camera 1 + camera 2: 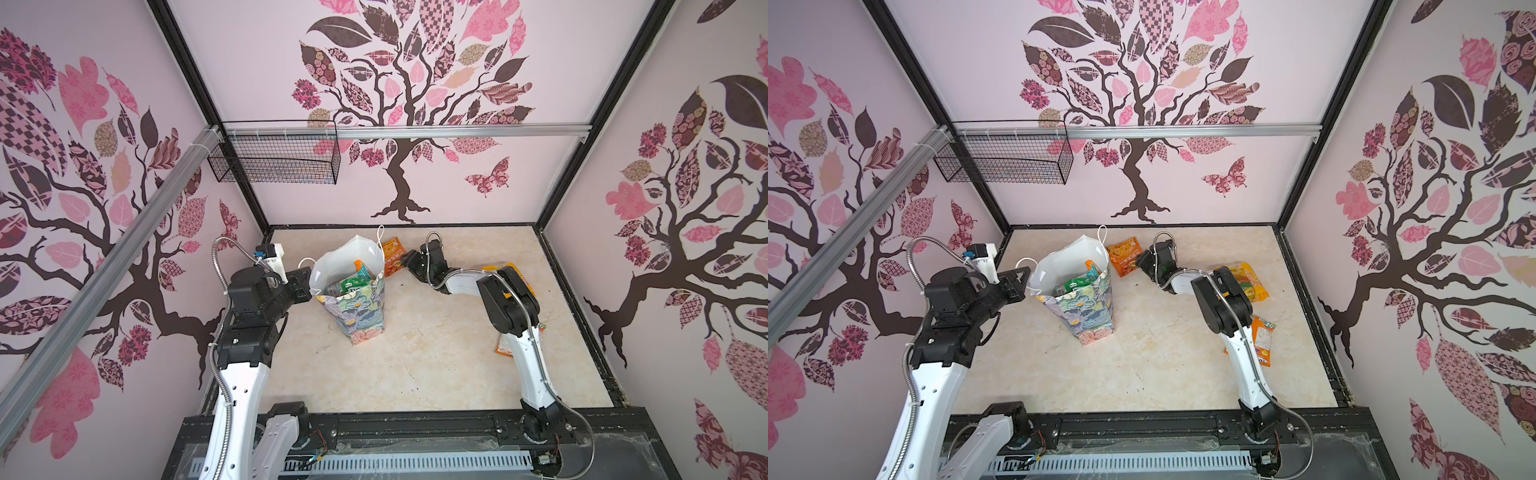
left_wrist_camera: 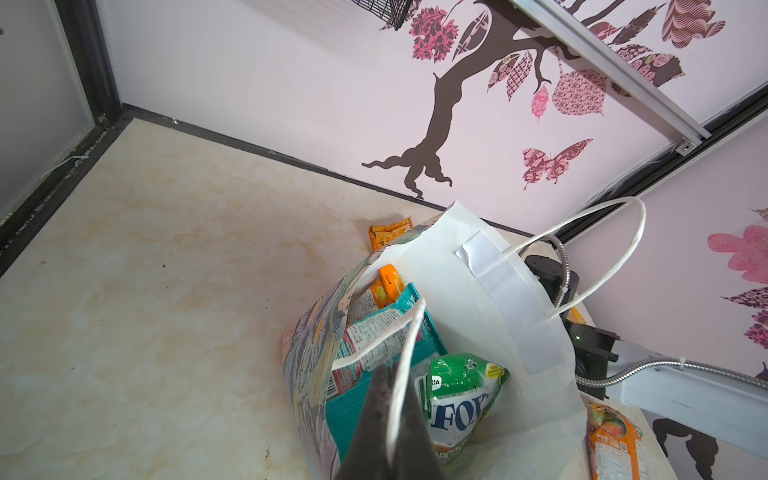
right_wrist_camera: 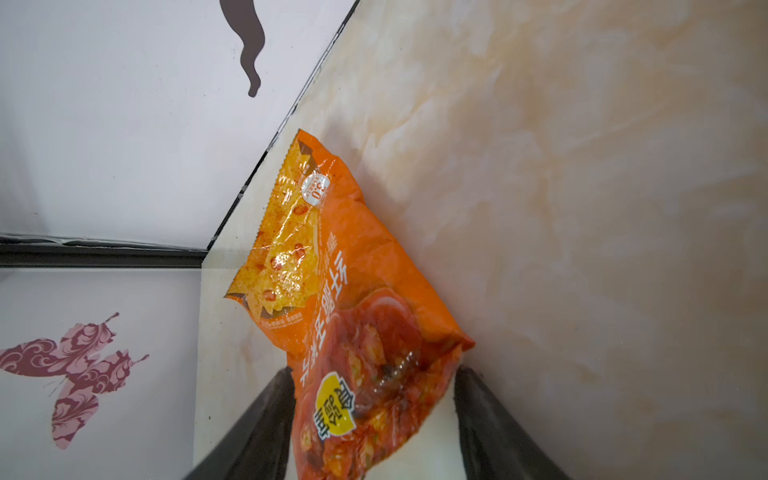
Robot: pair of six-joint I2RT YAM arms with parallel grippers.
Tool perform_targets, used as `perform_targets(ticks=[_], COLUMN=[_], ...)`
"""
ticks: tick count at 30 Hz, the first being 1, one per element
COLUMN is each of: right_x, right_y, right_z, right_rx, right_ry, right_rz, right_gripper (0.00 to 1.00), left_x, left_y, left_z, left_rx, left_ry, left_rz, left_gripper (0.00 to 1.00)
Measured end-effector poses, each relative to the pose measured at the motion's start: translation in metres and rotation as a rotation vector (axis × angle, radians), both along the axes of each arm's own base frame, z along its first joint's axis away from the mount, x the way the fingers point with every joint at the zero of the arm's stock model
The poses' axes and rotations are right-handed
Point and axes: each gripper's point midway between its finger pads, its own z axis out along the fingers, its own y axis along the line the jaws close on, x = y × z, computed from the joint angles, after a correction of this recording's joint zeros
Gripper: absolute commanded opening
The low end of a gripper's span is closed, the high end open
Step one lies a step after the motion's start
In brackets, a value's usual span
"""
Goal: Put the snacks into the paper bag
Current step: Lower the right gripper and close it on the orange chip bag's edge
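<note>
The floral paper bag (image 1: 359,311) (image 1: 1090,316) stands upright on the left part of the table, mouth open, white inside (image 2: 498,299). Inside it lie a green packet (image 2: 461,395) (image 1: 349,286), a teal one (image 2: 374,332) and a small orange one (image 2: 387,286). My left gripper (image 1: 308,282) (image 1: 1026,277) (image 2: 395,374) is shut on the bag's near white cord handle (image 2: 409,332). Behind the bag an orange snack packet (image 1: 392,257) (image 1: 1123,259) (image 3: 332,270) lies on the table. My right gripper (image 1: 405,262) (image 1: 1140,262) (image 3: 374,370) is open, its fingers on either side of that packet's near end.
A yellow-orange packet (image 1: 1252,282) (image 1: 517,272) and an orange-and-white packet (image 1: 1262,336) (image 1: 505,347) lie at the right, partly under my right arm. A black wire basket (image 1: 274,160) (image 1: 1005,160) hangs on the back wall's rail. Walls close in three sides.
</note>
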Motion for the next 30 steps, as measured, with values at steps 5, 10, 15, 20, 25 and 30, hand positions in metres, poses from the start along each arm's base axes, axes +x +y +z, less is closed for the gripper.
perform_targets(ticks=[5, 10, 15, 20, 25, 30], right_x=[0.003, 0.006, 0.009, 0.005, 0.003, -0.019], right_y=[0.000, -0.004, -0.009, -0.021, -0.030, -0.053], right_z=[-0.003, -0.008, -0.008, -0.020, -0.021, -0.020], right_rx=[0.026, 0.042, 0.063, 0.074, 0.074, 0.032], right_ry=[0.003, 0.014, 0.011, 0.023, 0.007, 0.022], right_rz=[-0.022, -0.046, -0.066, -0.090, -0.098, -0.108], right_gripper=[0.45, 0.27, 0.05, 0.00, 0.00, 0.00], left_x=[0.000, -0.001, -0.001, -0.002, -0.002, -0.003], left_y=[0.000, 0.000, 0.001, 0.002, 0.003, 0.003], left_z=[0.000, 0.000, -0.001, 0.000, 0.001, 0.002], left_rx=[0.000, 0.002, 0.003, 0.006, 0.007, 0.007], left_ry=[0.000, 0.000, 0.003, 0.002, -0.003, -0.005], left_rz=[0.000, 0.002, 0.006, 0.013, 0.017, 0.017], left_gripper=[0.00, 0.00, 0.00, 0.00, 0.00, 0.00])
